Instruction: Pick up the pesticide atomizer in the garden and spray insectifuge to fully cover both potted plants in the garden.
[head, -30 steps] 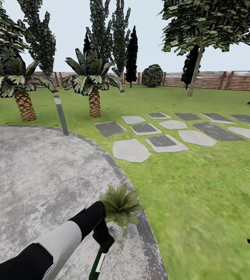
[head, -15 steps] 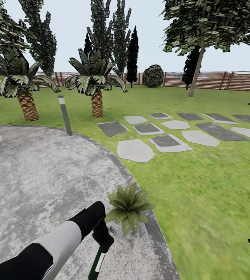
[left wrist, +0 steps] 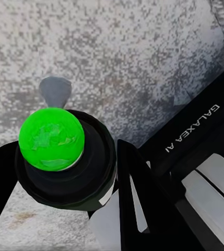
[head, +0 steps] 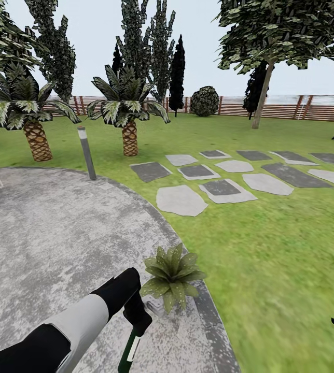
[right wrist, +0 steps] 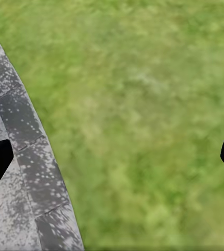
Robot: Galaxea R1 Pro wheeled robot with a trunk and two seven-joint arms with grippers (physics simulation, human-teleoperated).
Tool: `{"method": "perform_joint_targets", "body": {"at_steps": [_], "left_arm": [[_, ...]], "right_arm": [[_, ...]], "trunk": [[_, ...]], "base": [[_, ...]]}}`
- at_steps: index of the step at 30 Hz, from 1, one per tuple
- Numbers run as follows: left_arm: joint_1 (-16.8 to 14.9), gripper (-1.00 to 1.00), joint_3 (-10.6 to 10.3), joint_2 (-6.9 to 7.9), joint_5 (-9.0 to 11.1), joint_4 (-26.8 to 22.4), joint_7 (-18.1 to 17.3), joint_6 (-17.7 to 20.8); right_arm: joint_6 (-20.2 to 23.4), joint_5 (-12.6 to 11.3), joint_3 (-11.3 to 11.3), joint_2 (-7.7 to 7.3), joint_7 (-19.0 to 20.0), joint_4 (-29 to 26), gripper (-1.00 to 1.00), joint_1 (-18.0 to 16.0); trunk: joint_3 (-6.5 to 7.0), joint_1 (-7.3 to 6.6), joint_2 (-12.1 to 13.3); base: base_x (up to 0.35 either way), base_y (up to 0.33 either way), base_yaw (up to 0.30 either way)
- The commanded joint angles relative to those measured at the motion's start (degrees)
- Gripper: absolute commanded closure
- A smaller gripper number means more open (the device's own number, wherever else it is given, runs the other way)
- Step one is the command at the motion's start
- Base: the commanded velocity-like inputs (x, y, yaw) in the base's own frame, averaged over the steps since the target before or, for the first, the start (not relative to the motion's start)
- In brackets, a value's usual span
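Nothing has shifted in the last half second: the left tool (head: 136, 311), closed on the slim dark green pesticide atomizer (head: 129, 351), hangs beside a low olive-green potted plant (head: 171, 277) at the grey patio's edge, so spraying it seems next; the right tool (right wrist: 112, 157) is spread wide over grass.

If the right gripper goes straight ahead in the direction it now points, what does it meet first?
Most likely the lawn: the right wrist view looks between the right gripper fingertips onto bare grass, with the patio's paved edge off to one side. Nothing else seems to lie in between, though depth is unclear.
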Motion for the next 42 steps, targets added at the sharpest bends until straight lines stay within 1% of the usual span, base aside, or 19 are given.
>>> {"method": "perform_joint_targets", "body": {"at_steps": [1, 25, 37, 42], "left_arm": [[-0.02, 1.0, -0.04, 0.0, -0.6, -0.08, -0.59, 0.16], [-0.02, 1.0, -0.1, -0.01, -0.52, -0.08, -0.57, 0.1], [-0.02, 1.0, -0.06, -0.01, -0.44, -0.2, -0.37, -0.22], [-0.02, 1.0, -0.2, -0.01, -0.43, -0.26, -0.42, -0.19]], "right_arm": [[0.2, 0.51, -0.07, 0.0, 0.6, -0.07, -1.0, -0.09], [0.23, 0.6, -0.13, -0.02, 0.7, -0.08, -1.0, -0.08], [0.2, 0.6, -0.14, 0.01, 0.68, -0.08, -1.0, -0.1], [0.19, 0.6, -0.07, 0.02, 0.67, -0.08, -1.0, -0.09]], "trunk": [[-0.06, -0.01, -0.03], [-0.06, -0.01, -0.03], [-0.06, -0.01, -0.03], [-0.06, -0.01, -0.03]], "base": [[0.0, 0.0, 0.0], [-0.003, 0.0, 0.0], [-0.302, 0.0, 0.0], [-0.059, 0.0, 0.0]]}}
